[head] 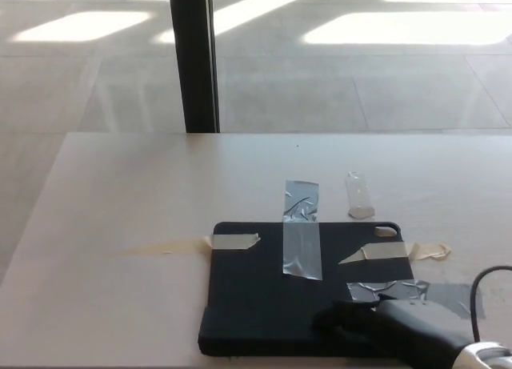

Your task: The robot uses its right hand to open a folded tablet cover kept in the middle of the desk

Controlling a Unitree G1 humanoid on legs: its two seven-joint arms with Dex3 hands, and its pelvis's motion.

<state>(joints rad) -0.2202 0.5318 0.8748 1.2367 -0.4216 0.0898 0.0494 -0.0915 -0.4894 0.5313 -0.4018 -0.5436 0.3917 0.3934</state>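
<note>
The black folded tablet cover [264,289] lies flat in the middle of the pale desk [120,193], close to the near edge. Strips of tape hold it down: a silver-grey one [302,234] across its far edge, a beige one [233,241] at its far left corner, and more [394,252] on its right side. My right hand [392,330] enters at the bottom right and lies low over the cover's near right corner, hiding that corner. It is a dark shape partly cut off by the frame. My left hand does not show.
A small clear container [359,194] lies on the desk beyond the cover. A black cable [485,282] loops above my right wrist. A black pillar [192,57] stands behind the desk's far edge, with sunlit floor beyond.
</note>
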